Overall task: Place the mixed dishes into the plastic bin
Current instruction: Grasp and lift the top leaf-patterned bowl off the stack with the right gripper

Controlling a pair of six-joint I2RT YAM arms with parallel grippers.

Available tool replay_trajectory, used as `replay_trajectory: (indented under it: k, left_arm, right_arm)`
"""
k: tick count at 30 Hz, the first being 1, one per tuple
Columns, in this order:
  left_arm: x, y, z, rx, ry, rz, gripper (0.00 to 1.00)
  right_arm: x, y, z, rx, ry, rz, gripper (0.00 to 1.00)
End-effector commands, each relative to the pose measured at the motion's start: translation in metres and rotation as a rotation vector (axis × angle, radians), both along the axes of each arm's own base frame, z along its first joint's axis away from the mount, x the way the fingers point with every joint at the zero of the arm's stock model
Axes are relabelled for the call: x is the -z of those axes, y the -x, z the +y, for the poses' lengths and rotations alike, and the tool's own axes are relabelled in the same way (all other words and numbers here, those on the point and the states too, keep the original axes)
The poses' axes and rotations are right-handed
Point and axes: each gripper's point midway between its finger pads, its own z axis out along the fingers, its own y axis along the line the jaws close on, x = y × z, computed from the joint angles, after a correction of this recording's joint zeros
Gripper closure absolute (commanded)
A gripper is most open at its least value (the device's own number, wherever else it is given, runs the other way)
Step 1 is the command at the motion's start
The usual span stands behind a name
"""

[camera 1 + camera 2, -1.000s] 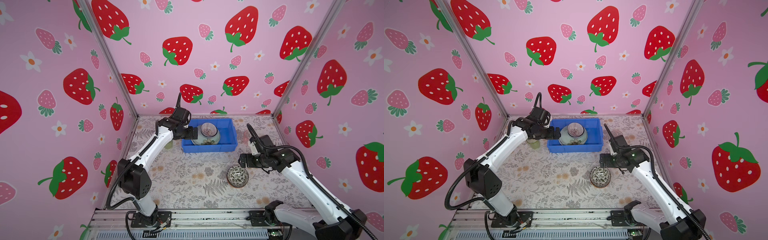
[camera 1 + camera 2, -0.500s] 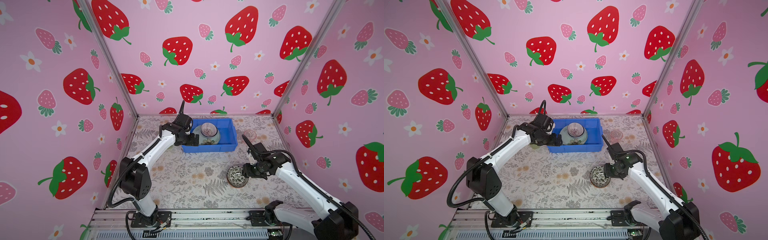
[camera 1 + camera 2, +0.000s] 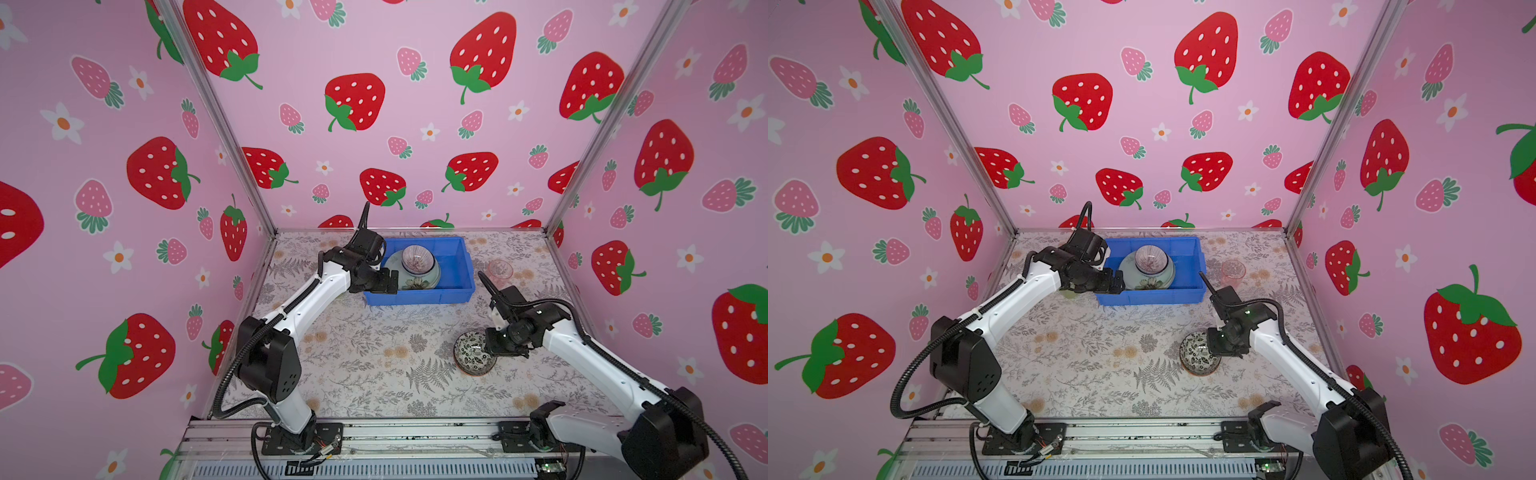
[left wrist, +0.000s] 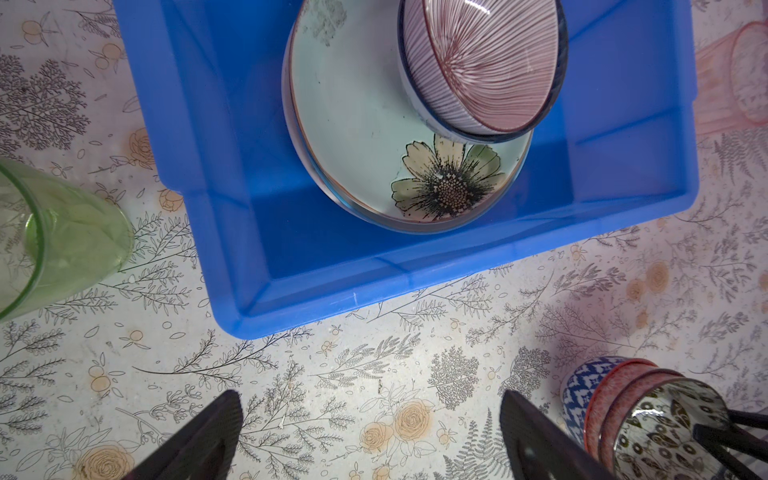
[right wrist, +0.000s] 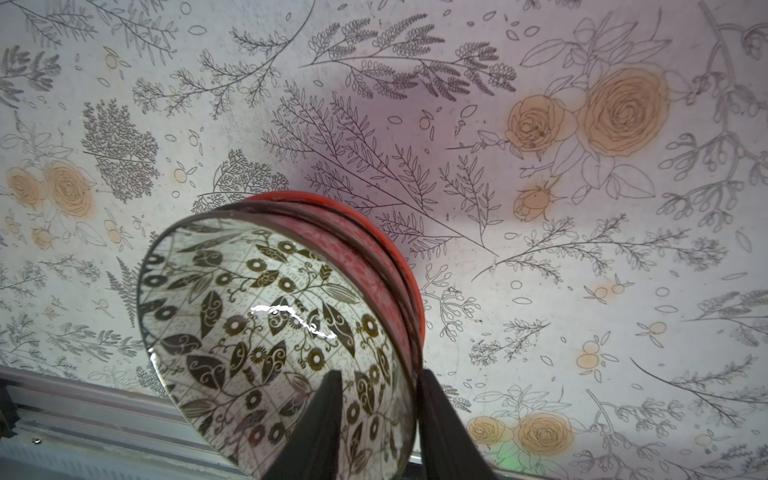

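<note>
A stack of small patterned bowls point(image 3: 471, 353) point(image 3: 1198, 355) stands on the mat at the front right, a black-white one point(image 5: 257, 311) on top of orange-red ones and a blue-white one point(image 4: 575, 386). My right gripper point(image 3: 484, 345) point(image 5: 380, 374) is closing on the stack's rim, one finger inside the top bowl and one outside. The blue plastic bin point(image 3: 419, 297) point(image 4: 232, 166) holds a pale green flower plate point(image 4: 353, 124) with a striped bowl point(image 4: 478, 62) on it. My left gripper point(image 3: 390, 282) point(image 4: 370, 415) hangs open and empty by the bin's front left corner.
A pink tumbler point(image 3: 500, 270) point(image 4: 731, 83) stands on the mat right of the bin. A green tumbler point(image 4: 62, 241) point(image 3: 1069, 294) stands left of the bin, under my left arm. Pink strawberry walls close in three sides; an aluminium rail point(image 3: 415, 432) runs along the front.
My right gripper dropped onto the bowl stack and is closing on its rim. My left gripper drew back from over the bin to its front left corner, still open.
</note>
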Motion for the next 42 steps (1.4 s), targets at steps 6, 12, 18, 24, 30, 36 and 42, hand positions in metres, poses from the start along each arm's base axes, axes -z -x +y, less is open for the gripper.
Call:
replay_trajectory:
  k: [6, 12, 18, 24, 30, 36, 42]
  left_arm:
    - [0.005, 0.0, -0.003, 0.005, 0.002, 0.025, 0.01]
    - [0.008, -0.001, -0.003, 0.004, 0.0, 0.031, 0.01]
    - [0.011, -0.002, -0.002, 0.003, -0.005, 0.038, 0.01]
    - [0.01, -0.002, -0.003, 0.002, -0.004, 0.038, 0.01]
    - [0.01, 0.002, -0.014, 0.016, 0.066, 0.069, 0.01]
    - [0.011, 0.007, -0.026, 0.032, 0.127, 0.102, 0.01]
    - [0.009, 0.012, -0.034, 0.047, 0.152, 0.106, 0.01]
  right_arm:
    - [0.007, -0.001, -0.004, -0.013, 0.026, 0.008, 0.75]
    - [0.002, -0.004, -0.004, -0.013, 0.023, -0.008, 0.82]
    - [-0.008, -0.01, -0.002, -0.02, 0.021, -0.028, 0.9]
    - [-0.016, -0.013, 0.001, -0.024, 0.013, -0.039, 0.96]
    - [-0.026, -0.017, 0.004, -0.024, -0.002, -0.056, 0.98]
    - [-0.035, -0.02, 0.007, -0.028, -0.012, -0.063, 0.99]
    - [-0.046, -0.024, 0.013, -0.033, -0.039, -0.079, 1.0]
